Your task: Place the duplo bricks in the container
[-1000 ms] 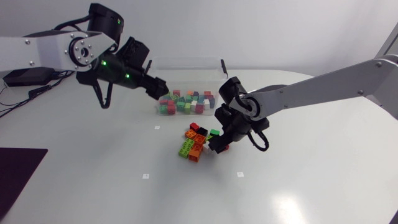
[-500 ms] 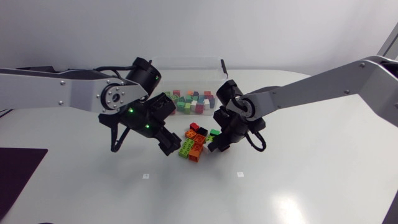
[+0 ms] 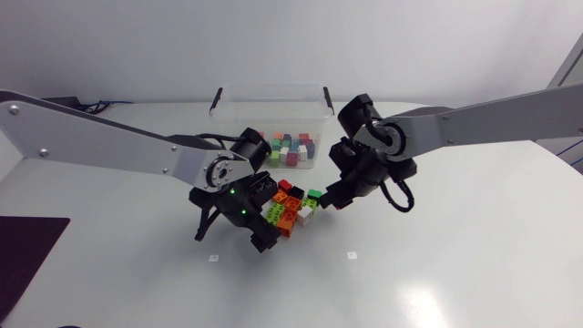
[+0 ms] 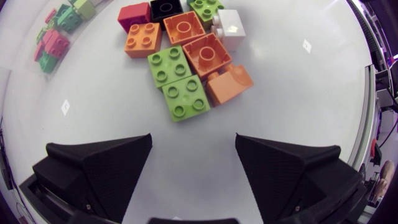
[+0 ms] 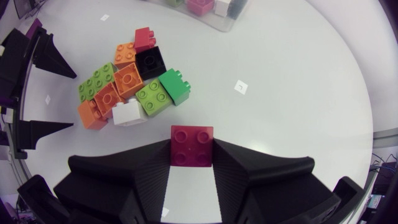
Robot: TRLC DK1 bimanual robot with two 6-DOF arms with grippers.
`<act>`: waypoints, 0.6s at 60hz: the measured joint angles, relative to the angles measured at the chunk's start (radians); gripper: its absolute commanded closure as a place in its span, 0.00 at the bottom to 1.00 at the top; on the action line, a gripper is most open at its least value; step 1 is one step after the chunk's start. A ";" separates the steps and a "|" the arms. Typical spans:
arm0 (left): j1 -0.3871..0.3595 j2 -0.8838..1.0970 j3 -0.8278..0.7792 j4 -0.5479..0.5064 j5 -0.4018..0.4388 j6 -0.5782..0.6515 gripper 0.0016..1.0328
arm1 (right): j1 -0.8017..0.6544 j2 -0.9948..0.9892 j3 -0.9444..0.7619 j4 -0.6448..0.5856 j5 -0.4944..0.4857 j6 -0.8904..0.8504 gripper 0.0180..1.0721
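Ahead of the left gripper (image 4: 193, 144), whose matte wedge fingers stood released with only bare table (image 4: 112, 118) between them, lay the loose duplo bricks (image 4: 186, 62), bunched edge to edge. Nearest the fingertips sat two lime-green bricks (image 4: 185, 98), square, glossy, four studs up. Beyond them lay orange pieces (image 4: 211, 55), one with a rounded slope, then white, black and red ones. The fingers were probably spread that wide so they could come down either side of a single brick.

Farther past the pile stood the container (image 3: 271, 88), a clear, thin-walled plastic tub with small coloured cubes (image 3: 287, 150) inside.

Between the right gripper's (image 5: 191, 155) fingers sat a dark red brick (image 5: 191, 144), clenched from both sides by its smooth faces, studs up, off the table. Held level like that, it seemed ready for carrying over the tub's rim. The pile lay ahead of those fingers, apart from them.
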 measured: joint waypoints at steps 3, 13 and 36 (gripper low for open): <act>-0.001 0.017 0.014 0.012 0.000 -0.006 0.10 | -0.003 -0.017 0.000 -0.007 0.000 0.000 0.73; 0.005 0.057 0.054 0.047 -0.022 -0.025 0.10 | -0.008 -0.055 0.024 -0.029 0.000 0.000 0.73; 0.003 0.098 0.067 0.112 -0.048 -0.052 0.27 | -0.008 -0.062 0.166 -0.065 -0.009 0.000 0.73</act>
